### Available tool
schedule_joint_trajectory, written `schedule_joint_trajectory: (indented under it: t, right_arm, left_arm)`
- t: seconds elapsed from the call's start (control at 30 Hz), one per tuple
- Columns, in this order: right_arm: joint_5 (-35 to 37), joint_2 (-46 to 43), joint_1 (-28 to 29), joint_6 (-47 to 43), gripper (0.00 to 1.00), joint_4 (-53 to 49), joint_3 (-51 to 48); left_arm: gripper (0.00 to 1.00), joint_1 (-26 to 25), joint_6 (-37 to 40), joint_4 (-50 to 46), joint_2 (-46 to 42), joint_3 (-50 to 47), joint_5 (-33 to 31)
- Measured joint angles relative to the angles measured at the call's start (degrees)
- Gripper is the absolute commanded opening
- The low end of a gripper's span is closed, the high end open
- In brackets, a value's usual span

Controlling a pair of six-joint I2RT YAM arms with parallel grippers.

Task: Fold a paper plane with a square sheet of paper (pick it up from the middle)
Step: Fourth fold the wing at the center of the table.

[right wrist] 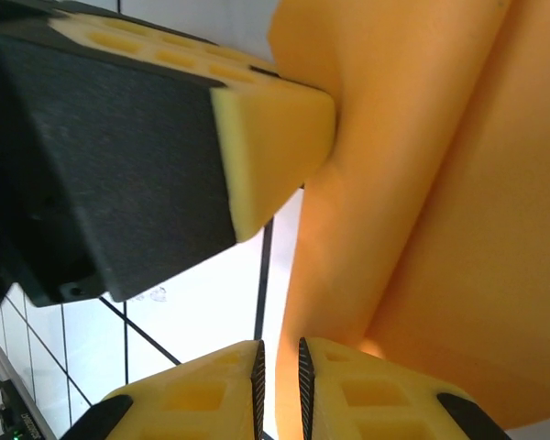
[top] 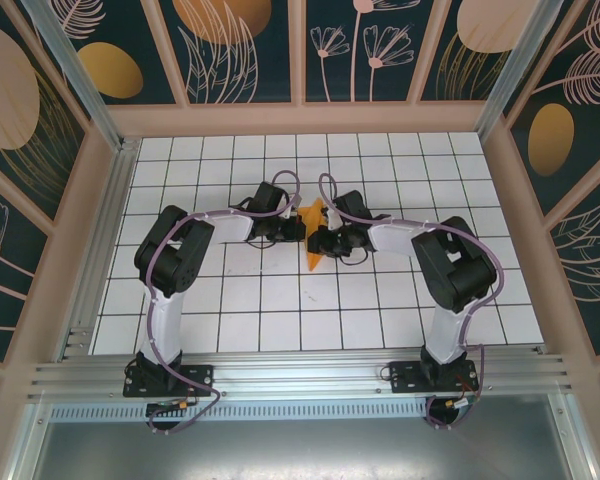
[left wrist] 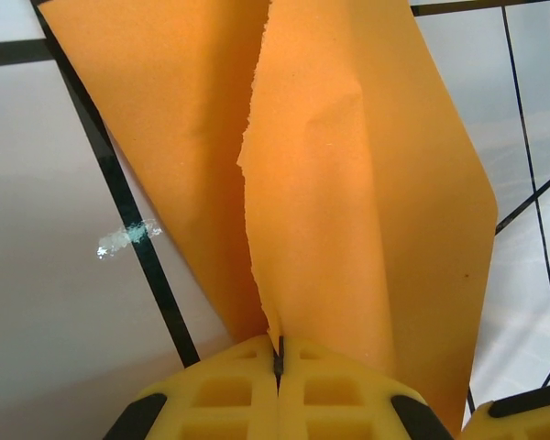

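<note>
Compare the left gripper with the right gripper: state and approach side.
The left gripper is shut, pinching the orange paper; the right gripper shows a narrow gap between its jaws. From above, the left gripper reaches in from the left, the right gripper from the right. Both have yellow fingers and meet at the paper.

You have the orange sheet of paper (top: 313, 260) folded into a narrow pointed shape at mid-workspace: two overlapping creased flaps, one inner edge ragged.

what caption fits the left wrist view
Left gripper shut on the creased orange paper, tiled table behind
</note>
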Motion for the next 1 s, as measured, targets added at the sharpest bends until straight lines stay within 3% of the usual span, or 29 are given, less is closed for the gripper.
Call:
schedule_joint_trajectory:
  t: [1.0]
  right_arm:
    - [-1.3, -1.0, -0.3, -0.2, 0.22, 0.3, -0.9]
  left_arm:
    - [0.00, -0.9, -1.6, -1.6, -0.3, 0.8, -2.6]
